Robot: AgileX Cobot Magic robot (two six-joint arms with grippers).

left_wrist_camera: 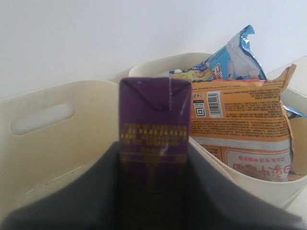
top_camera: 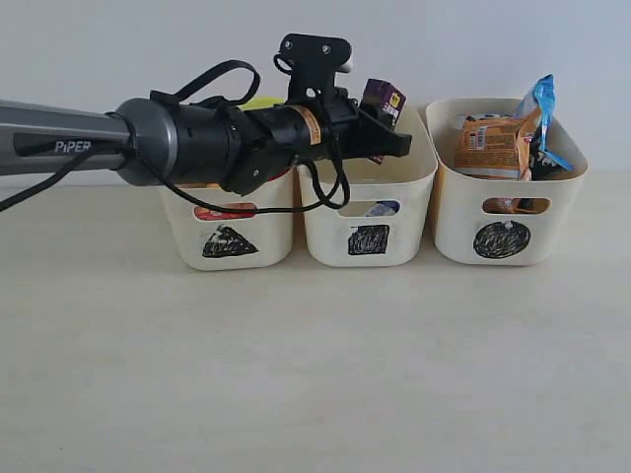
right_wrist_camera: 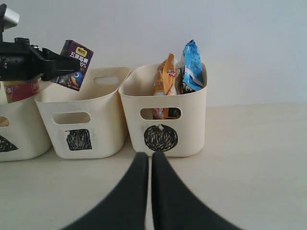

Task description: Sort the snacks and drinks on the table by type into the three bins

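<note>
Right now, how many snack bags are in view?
2. The orange bag and the blue bag both stand in the circle bin; more could lie hidden below its rim.

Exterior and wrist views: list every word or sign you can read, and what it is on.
"PiPER": left arm.
Scribbled triangle, square, circle: one each on the left bin, middle bin, right bin.
Purple carton: print too blurred to read.
Orange bag: barcode; print too small.

The left arm [top_camera: 69,140] stretched level in from the left, black cable looped round its wrist [top_camera: 202,143]. The left claw [top_camera: 389,128] pinched a purple carton [top_camera: 383,101], tilted, in mid-air. The right claw [right_wrist_camera: 149,158] pointed forward, jaws pressed together, empty.
</note>
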